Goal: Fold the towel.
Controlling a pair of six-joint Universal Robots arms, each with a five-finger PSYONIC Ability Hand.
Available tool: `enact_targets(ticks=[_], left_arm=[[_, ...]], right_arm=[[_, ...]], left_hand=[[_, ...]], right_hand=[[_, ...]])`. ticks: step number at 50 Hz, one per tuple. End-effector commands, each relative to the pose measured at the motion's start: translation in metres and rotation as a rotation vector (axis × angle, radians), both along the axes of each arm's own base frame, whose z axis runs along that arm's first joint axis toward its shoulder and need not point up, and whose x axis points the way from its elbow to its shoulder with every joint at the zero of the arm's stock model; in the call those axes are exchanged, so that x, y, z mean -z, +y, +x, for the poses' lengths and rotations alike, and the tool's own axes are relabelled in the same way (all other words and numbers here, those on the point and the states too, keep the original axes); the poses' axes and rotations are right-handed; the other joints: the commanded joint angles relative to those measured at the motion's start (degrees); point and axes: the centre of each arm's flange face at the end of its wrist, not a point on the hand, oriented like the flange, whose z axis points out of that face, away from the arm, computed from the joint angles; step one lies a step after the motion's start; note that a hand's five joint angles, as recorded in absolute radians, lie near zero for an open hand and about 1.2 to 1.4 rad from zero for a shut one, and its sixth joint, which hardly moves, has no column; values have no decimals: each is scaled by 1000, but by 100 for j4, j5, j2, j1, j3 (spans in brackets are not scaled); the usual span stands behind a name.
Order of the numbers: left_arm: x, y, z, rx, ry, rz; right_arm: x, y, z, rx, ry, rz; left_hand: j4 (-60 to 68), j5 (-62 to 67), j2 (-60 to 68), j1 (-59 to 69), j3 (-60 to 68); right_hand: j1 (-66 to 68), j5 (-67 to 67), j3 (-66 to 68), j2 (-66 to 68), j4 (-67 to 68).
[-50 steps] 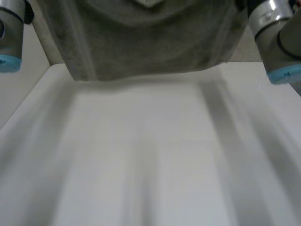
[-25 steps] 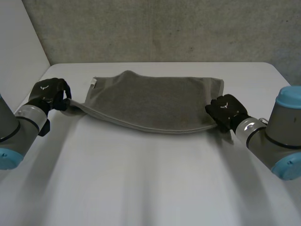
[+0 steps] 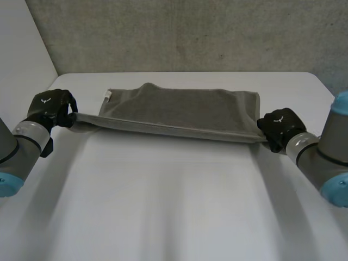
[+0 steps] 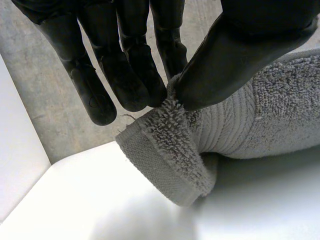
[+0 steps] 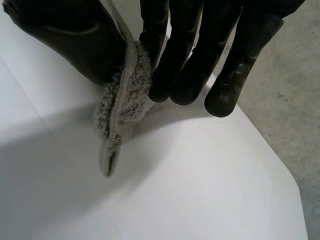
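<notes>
Tauter towel (image 3: 179, 111), white label (image 3: 107, 95) unreadable

The setting reads as a robotics lab or test cell, not a home. A plain white bench (image 3: 174, 206) stands against a rough grey concrete wall (image 3: 190, 32), with a flat white panel (image 3: 22, 43) closing off its left side. A left arm (image 3: 13, 149) and a right arm (image 3: 326, 157), both with grey joints and light-blue caps, reach over it. The black left hand (image 3: 50, 109) and right hand (image 3: 280, 128) pinch the ends of a grey towel (image 3: 179, 111).
</notes>
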Motion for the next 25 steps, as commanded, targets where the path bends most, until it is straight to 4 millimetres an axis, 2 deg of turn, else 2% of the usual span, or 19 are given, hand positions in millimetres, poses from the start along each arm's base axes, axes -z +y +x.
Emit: enact_targets(ticks=[1, 2, 3, 4, 5, 7, 8, 13, 18, 25], left_arm=[[-33, 11, -2, 9, 14, -73], [-43, 15, -3, 13, 23, -96], [-44, 15, -3, 14, 23, -97], [-55, 19, -3, 15, 34, -123], [-55, 19, -3, 15, 34, -123], [-77, 31, -3, 19, 57, -170], [-77, 31, -3, 19, 57, -170], [-107, 58, 3, 13, 75, -203], [-119, 70, 9, 3, 73, -212], [-115, 68, 16, 30, 65, -186]], right_arm=[[-47, 13, 0, -30, -43, -44], [-60, 16, -1, -32, -58, -71], [-60, 16, -1, -32, -58, -71], [-72, 19, -3, -34, -70, -97], [-81, 22, -4, -36, -72, -118], [-89, 24, -7, -32, -70, -129], [-89, 24, -7, -32, -70, -129], [-128, 39, -24, -9, -43, -179], [-139, 43, -28, -44, 14, -204], [-139, 36, -33, -68, 81, -234]], left_hand=[[182, 389, 348, 433, 255], [182, 389, 348, 433, 255], [182, 389, 348, 433, 255], [182, 389, 348, 433, 255], [182, 389, 348, 433, 255], [182, 389, 348, 433, 255], [182, 389, 348, 433, 255], [182, 389, 348, 433, 255], [182, 389, 348, 433, 255], [182, 389, 348, 433, 255]], right_hand=[[452, 325, 401, 355, 346], [452, 325, 401, 355, 346], [452, 325, 401, 355, 346], [452, 325, 401, 355, 346], [452, 325, 401, 355, 346], [452, 325, 401, 355, 346], [452, 325, 401, 355, 346], [452, 325, 401, 355, 346], [452, 325, 401, 355, 346], [452, 325, 401, 355, 346]])
